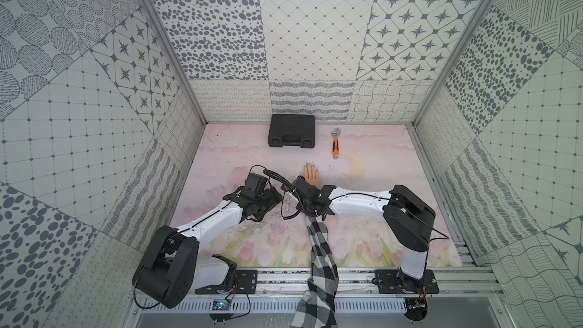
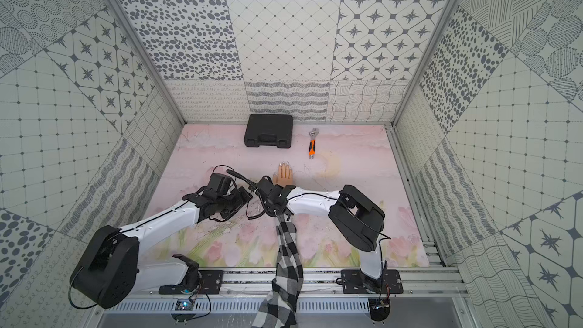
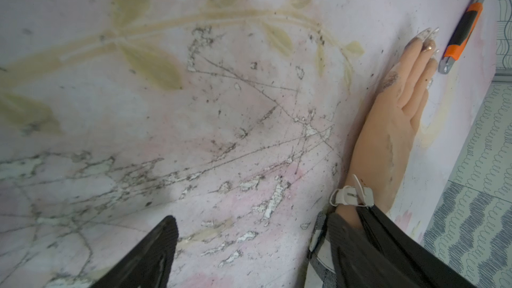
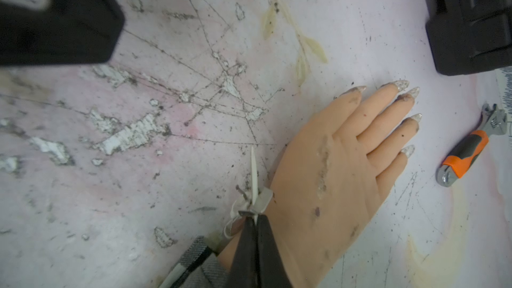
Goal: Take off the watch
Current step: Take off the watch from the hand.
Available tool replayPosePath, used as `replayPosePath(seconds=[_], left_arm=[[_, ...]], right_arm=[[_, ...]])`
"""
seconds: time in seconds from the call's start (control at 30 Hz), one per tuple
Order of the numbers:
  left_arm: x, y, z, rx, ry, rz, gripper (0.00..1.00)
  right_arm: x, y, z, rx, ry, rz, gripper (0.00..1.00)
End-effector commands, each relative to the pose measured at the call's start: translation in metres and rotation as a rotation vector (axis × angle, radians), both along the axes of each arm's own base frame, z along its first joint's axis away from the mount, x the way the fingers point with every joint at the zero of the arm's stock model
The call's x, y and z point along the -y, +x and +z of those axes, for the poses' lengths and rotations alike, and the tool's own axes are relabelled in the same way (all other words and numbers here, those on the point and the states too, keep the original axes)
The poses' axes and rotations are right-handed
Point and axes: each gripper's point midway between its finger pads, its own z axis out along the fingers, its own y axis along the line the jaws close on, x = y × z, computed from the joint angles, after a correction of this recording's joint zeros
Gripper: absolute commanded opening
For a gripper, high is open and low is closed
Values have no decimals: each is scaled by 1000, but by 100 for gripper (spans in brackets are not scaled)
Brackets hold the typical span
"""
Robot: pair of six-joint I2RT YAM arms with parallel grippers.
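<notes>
The mannequin hand [image 4: 332, 167] lies palm up on the pink mat, its fingers [image 1: 311, 173] pointing to the back wall. The watch [image 4: 261, 199] shows only as a pale strap and metal buckle at the wrist, and its loose strap end [image 4: 253, 167] sticks up. Its face is hidden. My right gripper [image 4: 256, 217] is shut, its tips pinching the strap at the buckle. In both top views that gripper covers the wrist. My left gripper [image 3: 249, 245] stands open just left of the wrist, one finger [image 3: 343, 245] against the sleeve, the strap [image 3: 352, 196] just beyond it.
A checked black-and-white sleeve [image 1: 320, 257] runs from the wrist to the front rail. A black case [image 1: 291, 130] stands at the back wall with an orange-handled wrench [image 1: 335, 148] to its right. Patterned walls close in three sides.
</notes>
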Motion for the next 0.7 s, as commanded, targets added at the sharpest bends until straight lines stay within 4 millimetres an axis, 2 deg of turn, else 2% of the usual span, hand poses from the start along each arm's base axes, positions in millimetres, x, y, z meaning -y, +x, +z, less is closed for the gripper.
replayPosePath(seconds=[0.0,0.23,0.53,0.67], left_arm=[[1,6,4,23,-13,5,86],[3,6,4,21,-23,4,86],[4,5,4,22,-28,0,86],[6,5,3,20,-37,-3,86]], right_arm=[[-11,1,24,22,60,21,0],[-13,4,66,67,99,30,0],[-8,9,92,135,95,40,0],[-4,14,91,182,57,44,0]])
